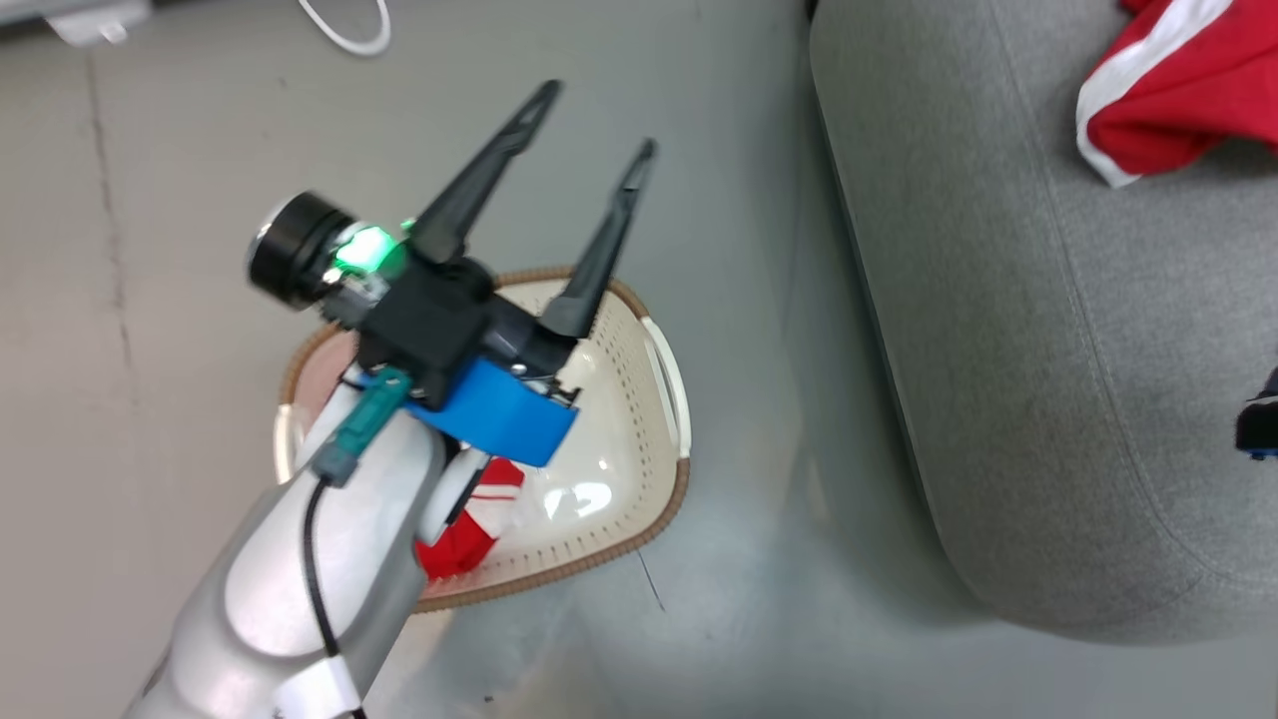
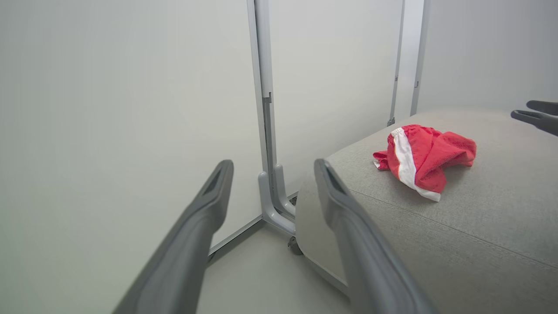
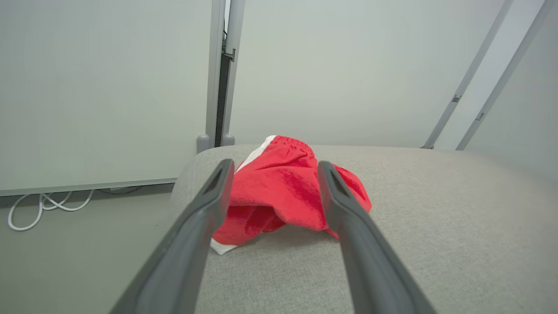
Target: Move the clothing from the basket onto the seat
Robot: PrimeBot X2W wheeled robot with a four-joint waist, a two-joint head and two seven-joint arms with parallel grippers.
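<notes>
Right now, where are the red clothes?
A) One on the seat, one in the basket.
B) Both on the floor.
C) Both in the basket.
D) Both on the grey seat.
A: one red garment lies on the grey seat, and a second garment shows, partly hidden, in the basket.

Right gripper [image 3: 275, 165]: fingers stand wide apart. Red garment [image 3: 279, 192] with white trim lies crumpled on the grey seat [image 3: 436, 218], near its far left corner. White cable [image 3: 43, 209] lies on the floor [image 3: 87, 261].
</notes>
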